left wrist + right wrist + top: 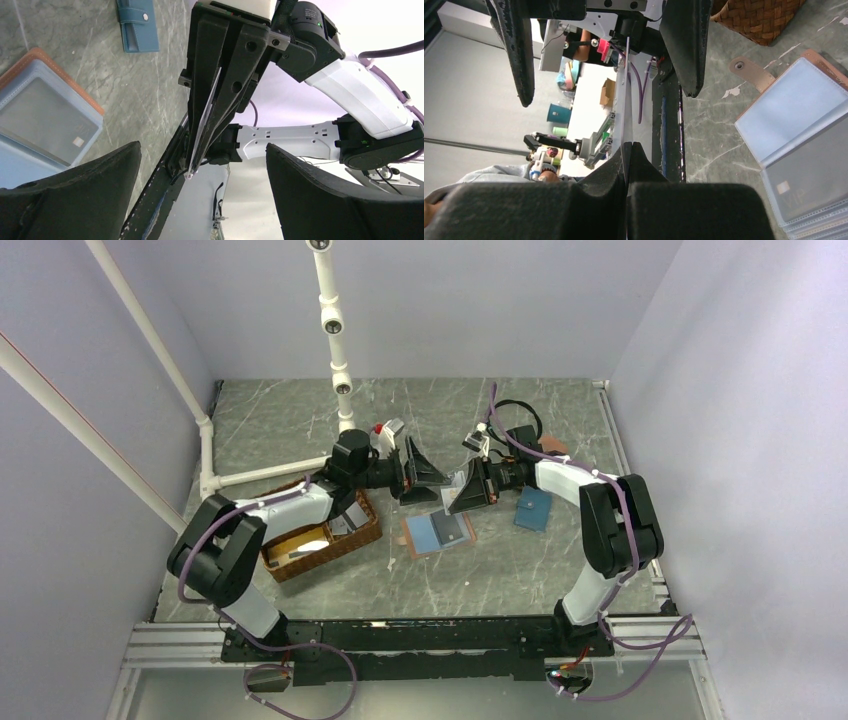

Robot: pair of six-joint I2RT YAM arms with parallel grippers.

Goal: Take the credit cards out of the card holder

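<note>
One credit card (204, 120) is up in the air, edge-on to us, pinched in the pressed-together right hand (626, 155). The left hand (422, 480) is spread wide, a finger either side of that card, clear of it. Below, the card holder (422, 537) lies open on the desk (520, 570), a second card (453, 530) in its pocket. We see a teal wallet (533, 508) to its right and a wicker basket (320, 540) to its left.

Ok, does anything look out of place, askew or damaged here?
Nothing damaged or spilled. The only unusual sight: a thin grey-silver card hangs edge-on in mid-air, pinched by the right tool, between the open fingers of the left tool. The salmon-pink folding card holder lies open on the marbled table, another grey card in its pocket.
</note>
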